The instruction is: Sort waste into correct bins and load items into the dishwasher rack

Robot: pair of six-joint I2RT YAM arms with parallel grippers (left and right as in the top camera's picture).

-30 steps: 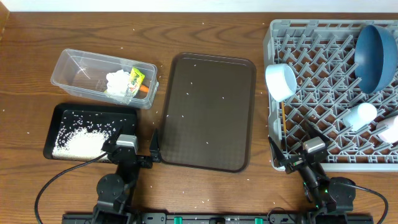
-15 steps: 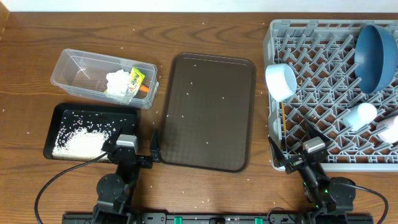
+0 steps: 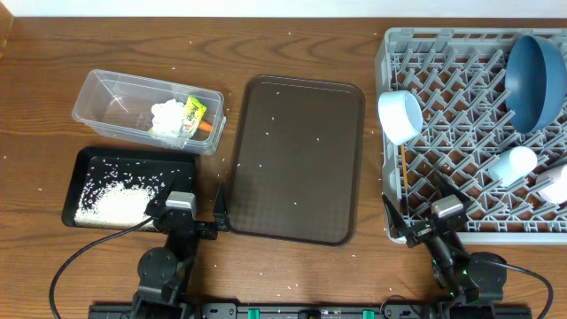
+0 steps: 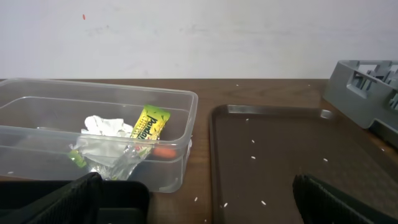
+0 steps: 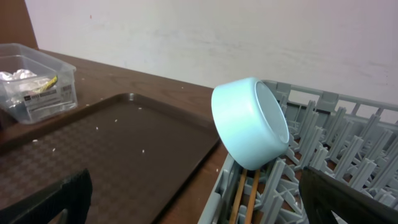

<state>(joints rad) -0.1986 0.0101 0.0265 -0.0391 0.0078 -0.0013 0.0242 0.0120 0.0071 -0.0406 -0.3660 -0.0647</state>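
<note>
Room: a plain white wall (image 4: 186, 37) is running behind the far edge of the surface

Surface (image 3: 292, 53): dark brown wood grain, carrying everything below, with stray white grains lying scattered over it

Dishwasher rack (image 3: 443, 80): grey, pegged, sitting at the right end of the surface

Brown serving tray (image 3: 297, 159): lying flat in the middle, between the bins and the rack, bearing only a few specks of rice

Black tray (image 3: 80, 164): lying at front left, holding the loose white rice grains (image 3: 111, 199)

Clear tub (image 3: 106, 93): sitting just behind the black tray

Dark blue dish (image 3: 534, 80): leaning on edge in the rack's far right corner

White bowl (image 3: 400, 115): tilting on its side at the rack's left edge, mouth facing right, above two wooden sticks (image 5: 245, 186)

Left tool (image 3: 188, 213): hovering by the near edge between black tray and serving tray, jaws spread wide, gripping nothing

Right tool (image 3: 425, 213): hovering at the rack's near left corner, jaws spread wide, gripping nothing

Two small cups (image 3: 514, 165): lying among the pegs at the rack's right side, both white

Crumpled white tissue (image 3: 166, 115), green-yellow foil wrapper (image 3: 193, 113), small orange carrot (image 3: 205, 127): resting together at the tub's right end
</note>
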